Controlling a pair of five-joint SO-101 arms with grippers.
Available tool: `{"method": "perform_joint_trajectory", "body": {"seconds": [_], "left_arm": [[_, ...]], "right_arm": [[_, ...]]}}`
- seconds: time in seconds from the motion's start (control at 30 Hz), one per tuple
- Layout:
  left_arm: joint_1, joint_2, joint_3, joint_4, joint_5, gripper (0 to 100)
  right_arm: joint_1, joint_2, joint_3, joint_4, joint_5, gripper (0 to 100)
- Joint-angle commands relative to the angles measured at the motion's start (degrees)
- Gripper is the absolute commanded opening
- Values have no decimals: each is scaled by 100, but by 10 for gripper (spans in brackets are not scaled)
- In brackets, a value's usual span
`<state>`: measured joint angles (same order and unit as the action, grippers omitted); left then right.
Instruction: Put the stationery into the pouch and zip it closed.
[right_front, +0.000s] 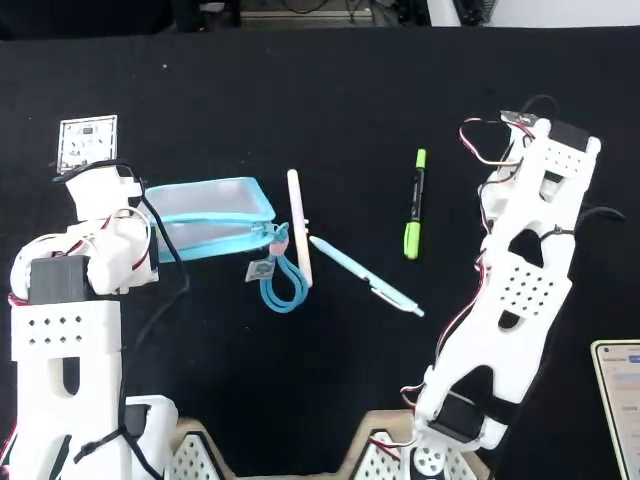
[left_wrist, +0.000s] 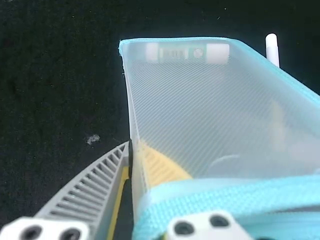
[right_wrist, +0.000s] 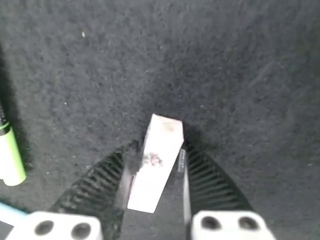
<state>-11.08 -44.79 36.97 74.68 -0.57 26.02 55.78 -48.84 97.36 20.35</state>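
Note:
The translucent pouch (right_front: 210, 215) with a light-blue zip edge lies at the left of the black table, its mouth open. My left gripper (right_front: 150, 228) is shut on the pouch's left end; in the left wrist view a ribbed finger (left_wrist: 95, 197) presses against the pouch wall (left_wrist: 210, 115). In the middle of the table lie a white pen (right_front: 298, 225), a blue pen (right_front: 365, 275) and a green highlighter (right_front: 413, 205). My right gripper (right_wrist: 160, 147) is down at the table at the far right, closing on a white eraser (right_wrist: 155, 165). The right arm (right_front: 520, 260) hides that eraser from above.
A blue strap loop (right_front: 283, 285) trails from the pouch's zip end, next to the white pen. A white marker card (right_front: 88, 142) lies behind the left arm. A phone (right_front: 620, 400) sits at the right edge. A yellow shape (left_wrist: 160, 167) shows through the pouch wall.

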Motion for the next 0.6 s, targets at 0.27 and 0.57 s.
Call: {"method": "perform_joint_trajectory", "body": {"seconds": [0.27,0.57], "left_arm": [[-92,35,171,9,70,30],[-57,35,171,9,62,30]], "right_arm": [[88,-303,-1059,387,18,11],[-290,-2062,954,352,79,11]]}}
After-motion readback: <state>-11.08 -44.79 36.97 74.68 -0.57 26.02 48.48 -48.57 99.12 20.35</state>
